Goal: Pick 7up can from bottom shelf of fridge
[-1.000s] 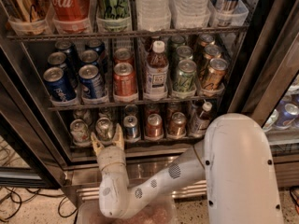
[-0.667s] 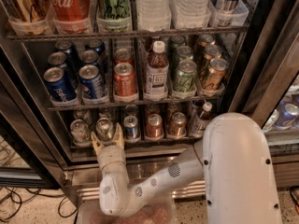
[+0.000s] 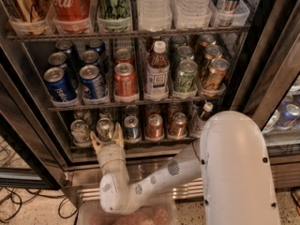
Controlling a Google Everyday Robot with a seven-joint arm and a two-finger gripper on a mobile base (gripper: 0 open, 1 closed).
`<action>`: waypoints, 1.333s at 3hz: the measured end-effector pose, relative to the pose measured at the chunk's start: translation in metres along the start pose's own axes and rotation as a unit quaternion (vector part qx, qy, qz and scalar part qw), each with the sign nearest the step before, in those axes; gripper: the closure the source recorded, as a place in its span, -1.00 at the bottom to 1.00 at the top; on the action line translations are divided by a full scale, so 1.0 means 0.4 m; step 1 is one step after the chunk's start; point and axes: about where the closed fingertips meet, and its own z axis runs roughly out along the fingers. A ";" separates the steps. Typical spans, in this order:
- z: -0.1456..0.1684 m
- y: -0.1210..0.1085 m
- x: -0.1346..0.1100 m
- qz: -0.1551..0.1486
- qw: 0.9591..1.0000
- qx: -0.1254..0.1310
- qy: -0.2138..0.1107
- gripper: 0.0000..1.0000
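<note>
The fridge (image 3: 262, 55) stands open in the camera view. Its bottom shelf (image 3: 140, 142) holds a row of small cans and one small bottle (image 3: 200, 118). Two whitish-silver cans stand at the left end; the 7up can (image 3: 104, 127) is the second one, with another like it (image 3: 80, 131) to its left. My gripper (image 3: 107, 139) is at the shelf's front edge, open. Its tan fingers (image 3: 118, 136) stand on either side of the 7up can's lower part. I cannot tell if they touch it. The can stands upright on the shelf.
A blue-and-silver can (image 3: 131, 127) and two copper-red cans (image 3: 154, 125) stand right of the 7up can. The rack above holds blue Pepsi cans (image 3: 58, 84), a red can and a bottle. My white arm (image 3: 234, 172) fills the lower right. Cables lie on the floor at left.
</note>
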 end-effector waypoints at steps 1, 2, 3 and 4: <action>0.014 0.001 -0.003 -0.001 1.000 0.003 -0.001 -0.38; 0.025 0.001 -0.008 -0.002 1.000 0.006 -0.004 -0.04; 0.031 -0.001 -0.007 -0.003 1.000 0.010 -0.009 0.39; 0.035 -0.003 -0.005 -0.003 1.000 0.012 -0.011 0.86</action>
